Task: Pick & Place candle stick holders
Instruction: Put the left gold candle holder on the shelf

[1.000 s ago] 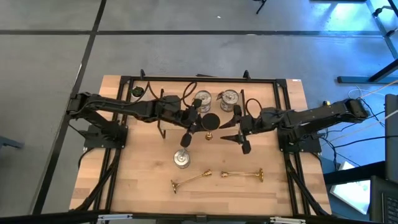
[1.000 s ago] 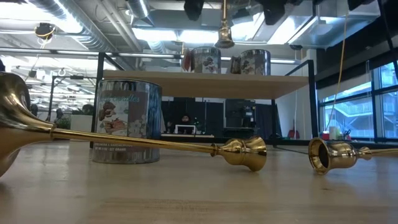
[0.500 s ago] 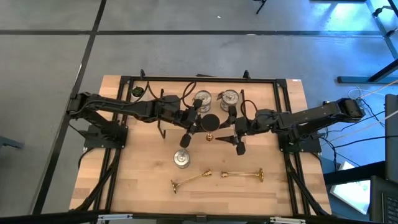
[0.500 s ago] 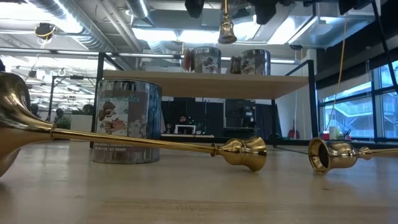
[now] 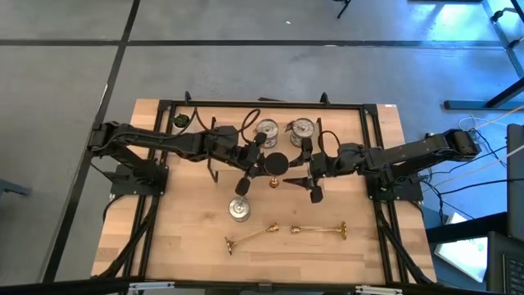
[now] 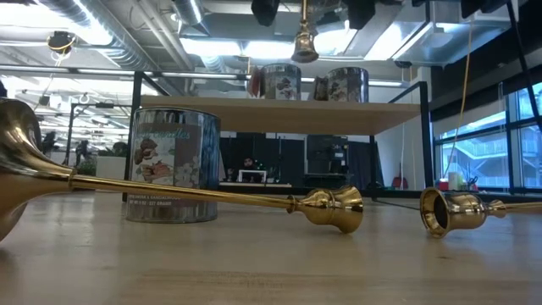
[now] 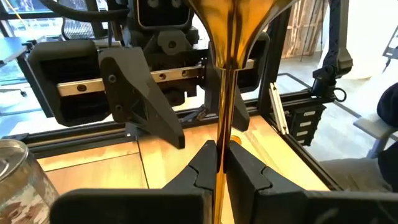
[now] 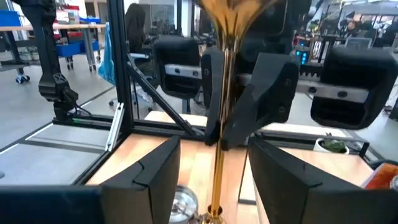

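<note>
Now left claw grips candlestick.

**Four cameras, one raised brass stick**

An overhead camera looks straight down on the whole wooden table, taking in both arms and the grey floor around it. A second camera sits at table-top height, close behind two brass sticks lying on the wood, facing level into the room; the arms enter only at its upper edge. Each wrist camera looks forward past its own dark fingers at close range, and the two face one another. All four views share the upright brass stick at mid-table, seen overhead as a dark disc.
</note>
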Robot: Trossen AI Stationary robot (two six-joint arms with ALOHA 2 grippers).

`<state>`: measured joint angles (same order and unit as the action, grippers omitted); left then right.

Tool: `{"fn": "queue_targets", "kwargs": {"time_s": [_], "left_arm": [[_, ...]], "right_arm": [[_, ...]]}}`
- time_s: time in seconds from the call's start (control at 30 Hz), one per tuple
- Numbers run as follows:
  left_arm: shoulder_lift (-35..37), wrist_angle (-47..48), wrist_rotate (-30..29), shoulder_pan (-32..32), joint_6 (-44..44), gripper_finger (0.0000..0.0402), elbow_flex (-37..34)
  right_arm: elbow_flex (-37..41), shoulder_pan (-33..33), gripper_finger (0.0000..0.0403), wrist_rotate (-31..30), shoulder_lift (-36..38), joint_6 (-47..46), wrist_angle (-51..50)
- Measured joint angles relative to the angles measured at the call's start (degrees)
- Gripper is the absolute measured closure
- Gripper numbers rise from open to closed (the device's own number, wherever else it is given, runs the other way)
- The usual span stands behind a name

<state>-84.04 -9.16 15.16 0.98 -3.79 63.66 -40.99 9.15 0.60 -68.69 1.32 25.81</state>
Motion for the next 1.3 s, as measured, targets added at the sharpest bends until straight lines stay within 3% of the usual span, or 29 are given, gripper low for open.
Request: {"fn": "queue_targets", "kwargs": {"time_s": [0.5, 1.3], "left_arm": [[-4.9, -1.3, 2.7, -1.2, 0.2, 0.0390, 3.2], [-5.0, -1.8, 0.4, -0.9, -0.6, 0.0391, 3.6]], "right_arm": [[0.0, 0.0, 0.0210, 1.1, 0.0, 0.2, 2.9], [0.0, 0.0, 0.0217, 0.9, -4.2, -0.7, 7.4]]}}
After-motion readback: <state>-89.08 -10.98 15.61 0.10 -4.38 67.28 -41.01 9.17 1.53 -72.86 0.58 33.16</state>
